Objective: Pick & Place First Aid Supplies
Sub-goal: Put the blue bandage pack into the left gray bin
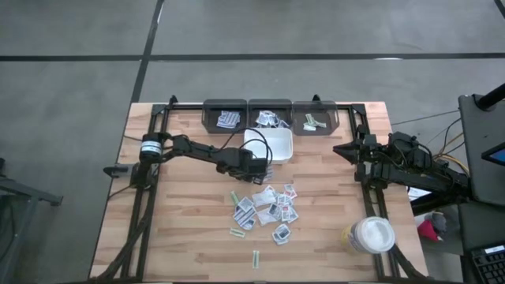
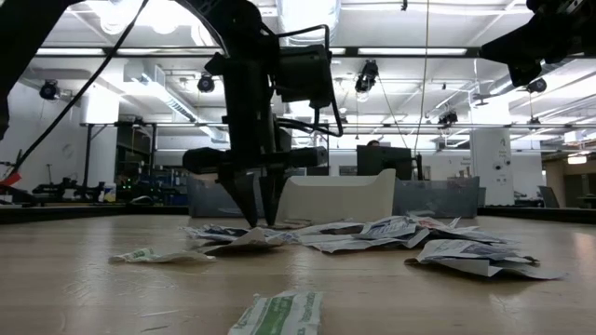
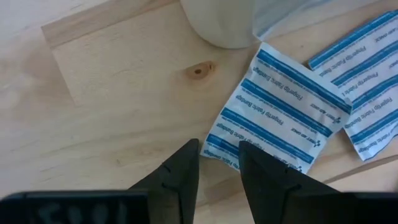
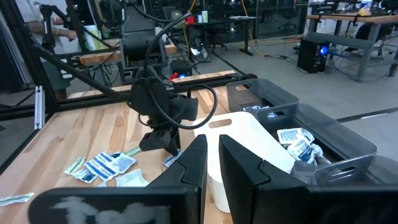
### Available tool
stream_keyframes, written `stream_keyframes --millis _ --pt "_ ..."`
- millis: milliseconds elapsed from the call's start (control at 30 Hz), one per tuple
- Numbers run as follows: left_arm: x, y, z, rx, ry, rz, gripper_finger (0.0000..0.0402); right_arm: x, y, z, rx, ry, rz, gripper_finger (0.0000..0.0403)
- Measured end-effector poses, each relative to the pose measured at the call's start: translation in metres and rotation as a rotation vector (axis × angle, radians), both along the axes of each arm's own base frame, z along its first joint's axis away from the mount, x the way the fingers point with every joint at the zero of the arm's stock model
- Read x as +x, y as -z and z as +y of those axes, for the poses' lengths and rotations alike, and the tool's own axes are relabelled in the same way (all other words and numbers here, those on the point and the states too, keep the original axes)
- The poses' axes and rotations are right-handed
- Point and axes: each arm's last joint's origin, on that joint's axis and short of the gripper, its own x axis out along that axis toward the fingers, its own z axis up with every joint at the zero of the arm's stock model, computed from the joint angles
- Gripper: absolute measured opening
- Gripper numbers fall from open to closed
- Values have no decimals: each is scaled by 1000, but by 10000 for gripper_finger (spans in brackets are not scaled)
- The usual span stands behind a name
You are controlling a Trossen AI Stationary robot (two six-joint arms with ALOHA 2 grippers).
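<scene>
The first aid supplies (image 1: 268, 207) lie scattered flat on the wooden table in front of the white tray (image 1: 276, 144). My left gripper (image 1: 256, 175) points down at the pile's far edge, open, its tips (image 2: 261, 221) low over the table. In the left wrist view its gripper (image 3: 219, 155) has the corner of a blue-striped packet (image 3: 280, 106) in its gap. My right gripper (image 1: 339, 148) waits raised at the table's right side, shut (image 4: 212, 146) and holding nothing. My left gripper comes from above, pointing steeply down, with one finger (image 3: 186, 165) on each side of the blue-striped packet's corner (image 3: 214, 148). The packet lies flat on the table. I cannot tell whether the fingertips touch it.
Three dark bins (image 1: 270, 117) with packets in them stand along the far edge behind the tray. A round white-lidded jar (image 1: 371, 235) stands at the near right. Narrow pale strips (image 1: 256, 258) lie near the front edge. The table's left part is bare wood (image 1: 181, 221).
</scene>
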Motion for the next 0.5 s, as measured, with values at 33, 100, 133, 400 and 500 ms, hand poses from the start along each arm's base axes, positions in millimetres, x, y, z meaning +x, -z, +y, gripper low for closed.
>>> stream_keyframes --millis 33,100,133,400,500 --pt "0 1 0 -1 2 3 120 0 0 0 0 0 0 38" --pt "0 1 0 0 11 8 120 0 0 0 0 0 -1 38" --pt "0 1 0 0 12 13 119 0 0 0 0 0 0 38" --pt "-3 3 -8 -4 36 52 91 0 0 0 0 0 0 38" --pt "-4 3 -12 -2 47 61 71 0 0 0 0 0 0 38"
